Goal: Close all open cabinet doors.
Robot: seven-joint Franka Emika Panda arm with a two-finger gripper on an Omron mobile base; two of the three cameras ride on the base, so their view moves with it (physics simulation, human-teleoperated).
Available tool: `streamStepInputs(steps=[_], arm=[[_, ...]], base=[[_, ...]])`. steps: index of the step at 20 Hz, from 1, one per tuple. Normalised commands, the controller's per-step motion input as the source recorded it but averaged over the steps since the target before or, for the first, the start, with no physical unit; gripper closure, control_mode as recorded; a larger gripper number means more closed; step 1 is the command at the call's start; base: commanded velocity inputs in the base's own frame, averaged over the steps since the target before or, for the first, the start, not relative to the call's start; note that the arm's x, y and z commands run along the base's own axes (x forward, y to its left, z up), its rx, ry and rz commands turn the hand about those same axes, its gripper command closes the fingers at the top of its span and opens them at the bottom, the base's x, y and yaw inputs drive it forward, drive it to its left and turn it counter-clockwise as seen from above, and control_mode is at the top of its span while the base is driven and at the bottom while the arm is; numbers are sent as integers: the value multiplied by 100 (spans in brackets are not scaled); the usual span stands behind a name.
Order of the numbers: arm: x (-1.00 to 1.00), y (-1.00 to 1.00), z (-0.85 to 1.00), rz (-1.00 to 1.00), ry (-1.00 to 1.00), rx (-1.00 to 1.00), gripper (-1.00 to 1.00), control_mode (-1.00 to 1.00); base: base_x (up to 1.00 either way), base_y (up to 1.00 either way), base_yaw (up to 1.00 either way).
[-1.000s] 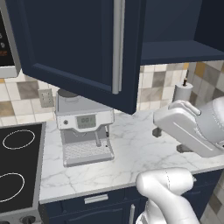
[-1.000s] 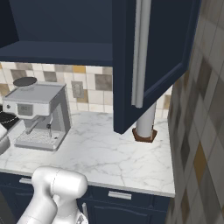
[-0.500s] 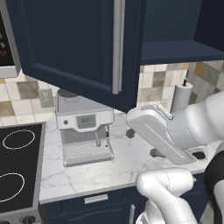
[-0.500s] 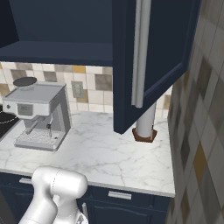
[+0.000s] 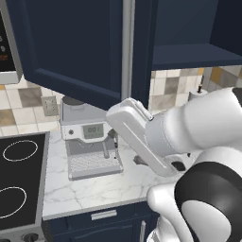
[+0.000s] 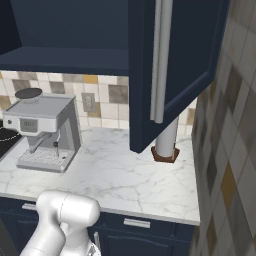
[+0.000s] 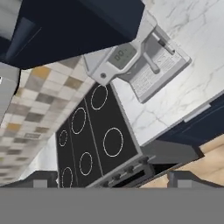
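Observation:
Two navy cabinet doors stand swung out from the wall cabinet. The left door [image 5: 71, 47], with its silver bar handle [image 5: 126, 47], hangs above the coffee machine. The right door [image 6: 185, 65], with its handle [image 6: 159, 60], juts out beside the tiled side wall. Between them the cabinet's inside [image 6: 65, 25] lies bare. My gripper [image 5: 126, 147] is open with nothing in it. It hangs below the left door's lower edge, in front of the coffee machine, and faces left and down. A navy door underside [image 7: 78, 26] crosses the top of the hand view.
A grey coffee machine [image 5: 90, 142] stands on the marble counter [image 6: 125, 175]. Left of it lies a black stove [image 5: 19, 184]. A paper towel holder [image 6: 165, 145] stands under the right door. A tiled wall [image 6: 230, 150] closes the right side.
My arm has swung left across the counter, and the hand has moved from the right side to in front of the coffee machine. Both doors stay as they were.

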Motion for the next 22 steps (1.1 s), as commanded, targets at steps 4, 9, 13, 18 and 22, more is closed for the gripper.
streamStepInputs(steps=[4, 9, 13, 18, 22], arm=[[26, 33, 19, -16, 0, 1, -100, -100], [24, 36, 21, -14, -3, 0, -100, -100], [23, 23, 25, -13, -5, 2, -100, -100], [28, 10, 18, -9, -11, 4, -100, -100], [28, 2, 15, -8, -15, 5, -100, -100]], base=[[0, 0, 0], [0, 0, 0], [0, 0, 0], [0, 0, 0], [0, 0, 0]])
